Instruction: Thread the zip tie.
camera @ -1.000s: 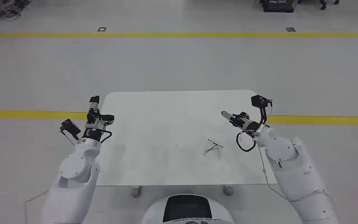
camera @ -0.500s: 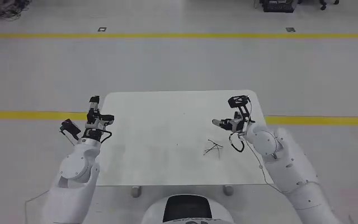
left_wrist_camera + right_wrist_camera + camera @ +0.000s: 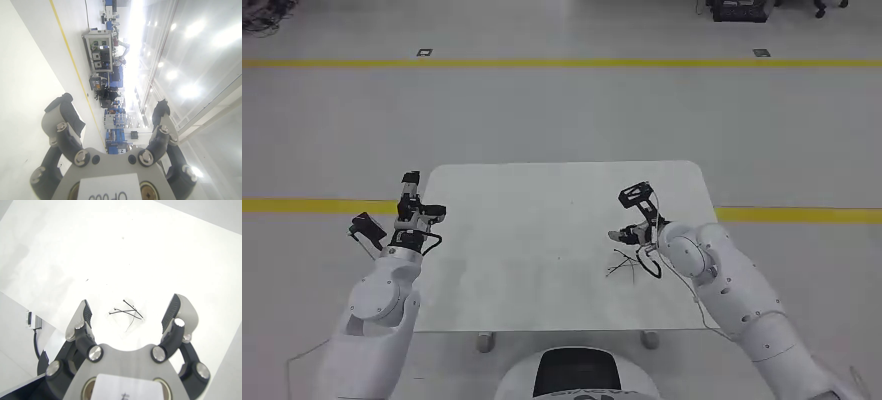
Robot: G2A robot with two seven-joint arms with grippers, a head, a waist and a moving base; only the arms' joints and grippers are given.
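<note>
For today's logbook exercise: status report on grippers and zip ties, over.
Left gripper open, empty, beside white table. Right gripper open above thin black plastic zip ties, crossed on table. Nothing between fingers and ties.

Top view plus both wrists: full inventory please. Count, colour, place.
zip ties: about three, black, in a small crossed pile on the table, towards its right front
table: one, white, in front of the robot
floor lines: two, yellow, on the grey floor, one beyond the table and one level with its far part
floor plates: two, dark, small, beside the far line
equipment racks: several, grey and blue, in the room behind
left gripper: one, black and grey, open, by the table's left edge, nothing in it
right gripper: one, grey with black pads, open, above the zip ties, not touching them
</note>
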